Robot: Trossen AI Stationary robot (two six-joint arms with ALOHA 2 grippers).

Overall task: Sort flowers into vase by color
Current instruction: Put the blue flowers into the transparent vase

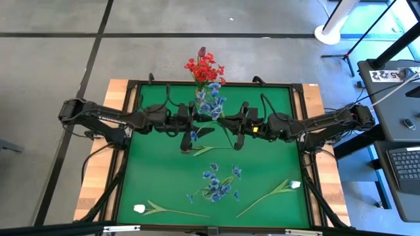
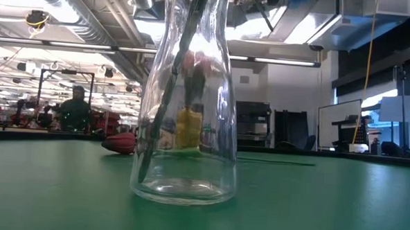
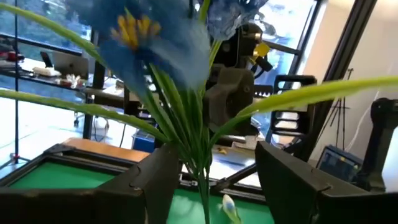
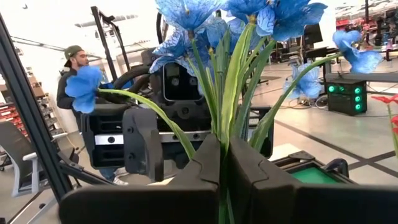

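Right tool (image 4: 221,180) clamped on blue-blossomed green-stemmed spray (image 4: 230,37) in front of clear glass vase (image 2: 186,128) — holding stem high over table. Left tool (image 3: 208,180) beside it, fingers spread around stem, gripping nothing.

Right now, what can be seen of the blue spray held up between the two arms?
The blue spray is an artificial bunch of small blue blossoms, one showing a yellow centre, on thin green stems with long narrow leaves. It stands upright over the table's far middle. The right hand is shut on its stems; the left hand stands open around them. Red flowers rise just behind it.
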